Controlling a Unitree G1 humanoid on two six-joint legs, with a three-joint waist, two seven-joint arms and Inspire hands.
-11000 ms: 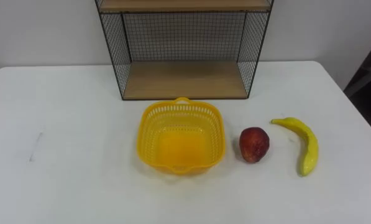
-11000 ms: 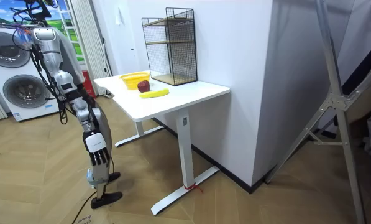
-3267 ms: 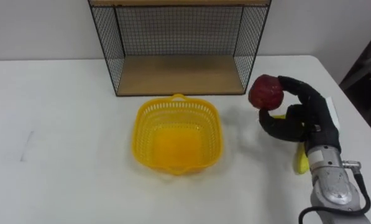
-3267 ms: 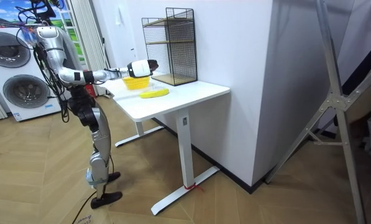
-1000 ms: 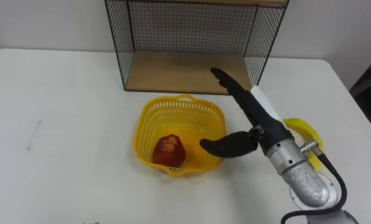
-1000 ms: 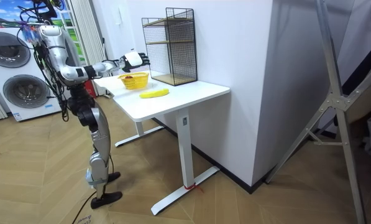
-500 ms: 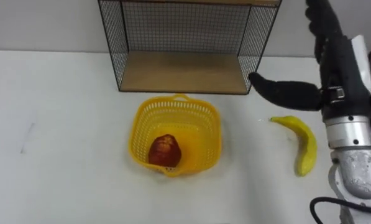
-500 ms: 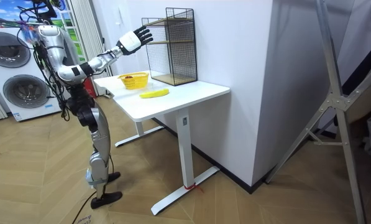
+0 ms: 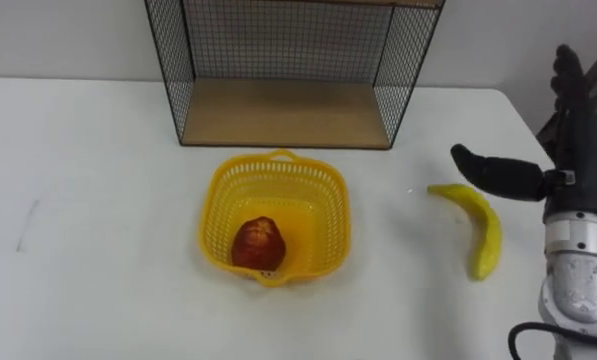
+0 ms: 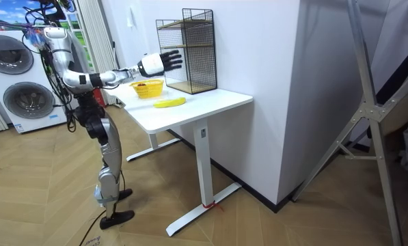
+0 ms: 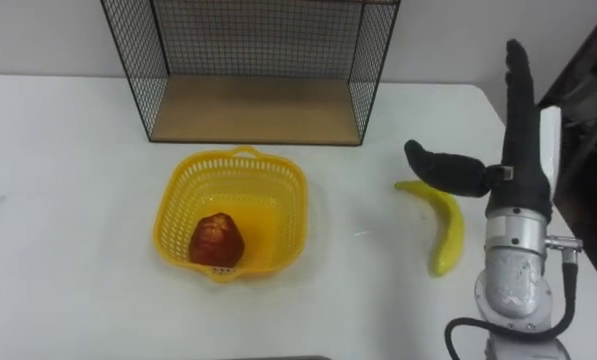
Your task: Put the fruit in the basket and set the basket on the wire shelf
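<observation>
A yellow plastic basket [image 9: 323, 196] [image 11: 281, 185] sits mid-table, and a dark red fruit [image 9: 257, 243] [image 11: 216, 240] lies inside it. A yellow banana [image 9: 481, 229] [image 11: 443, 222] rests on the white table to the basket's right. Behind the basket stands the black wire shelf [image 9: 286, 110] [image 11: 253, 105] with a wooden floor board. My right hand [image 9: 576, 150] [image 11: 519, 135] hovers open above the banana's right side, fingers straight up and thumb pointing left, holding nothing. In the room view I stand at the table's end with the right hand [image 10: 161, 63] stretched out over the fruit.
The white table [image 9: 98, 200] [image 10: 210, 100] reaches a right edge just past the banana. A white wall runs behind the shelf. Washing machines [image 10: 22, 89] stand behind me on the room view's left, and a metal stand [image 10: 368, 116] on its right.
My right hand came down from high over the shelf's right side and hangs lower, beside the banana. A second ago it was open just right of the basket. The red fruit stays in the basket.
</observation>
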